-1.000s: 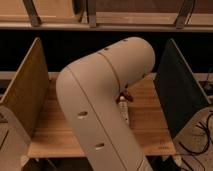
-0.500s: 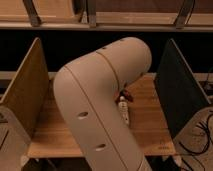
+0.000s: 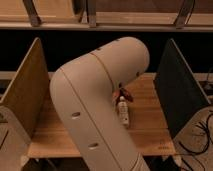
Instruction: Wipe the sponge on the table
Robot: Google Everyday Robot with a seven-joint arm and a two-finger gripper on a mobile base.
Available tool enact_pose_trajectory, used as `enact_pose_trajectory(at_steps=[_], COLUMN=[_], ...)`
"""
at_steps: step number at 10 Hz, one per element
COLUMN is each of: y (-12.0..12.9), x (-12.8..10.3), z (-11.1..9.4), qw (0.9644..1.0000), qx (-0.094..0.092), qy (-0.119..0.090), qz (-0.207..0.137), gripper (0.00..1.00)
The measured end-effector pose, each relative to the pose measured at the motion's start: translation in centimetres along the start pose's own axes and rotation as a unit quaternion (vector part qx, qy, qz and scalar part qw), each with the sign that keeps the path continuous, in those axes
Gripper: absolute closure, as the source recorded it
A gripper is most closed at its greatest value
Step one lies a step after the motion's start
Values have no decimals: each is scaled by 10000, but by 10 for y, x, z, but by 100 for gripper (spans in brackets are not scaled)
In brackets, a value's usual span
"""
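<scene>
Behind the bulky arm (image 3: 95, 105), over the table (image 3: 150, 127), the gripper (image 3: 122, 94) is hidden; whether it is clenched or released I cannot tell. No sponge is visible, perhaps hidden by the arm. Just beside the arm, on its right side, lies a white bottle (image 3: 123, 113); a wiping sweep could knock it rolling.

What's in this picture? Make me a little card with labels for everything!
surface: wooden table
left side: light wooden panel, standing upright
right side: dark panel, standing upright
front: cream robot arm, bent at the elbow, covering the table's middle
end effector: probably hidden behind the arm, low over the table
sponge: not visible, perhaps hidden behind the arm
floor: cables at lower right
</scene>
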Motion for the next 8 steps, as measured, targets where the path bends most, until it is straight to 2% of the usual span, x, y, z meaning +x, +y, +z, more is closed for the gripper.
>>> enact_pose_trajectory(at_steps=[2,4,6,8], y=[0,14,34,53], x=[-15,-30,-39,-34], z=[-6,-13,-18,-17], qw=[9999,9997,9989,9978], qx=[69,54,-57,-194], qy=[-74,-196,-313,-325], qz=[-15,-134,-342,-543], gripper=[100,100,100,100])
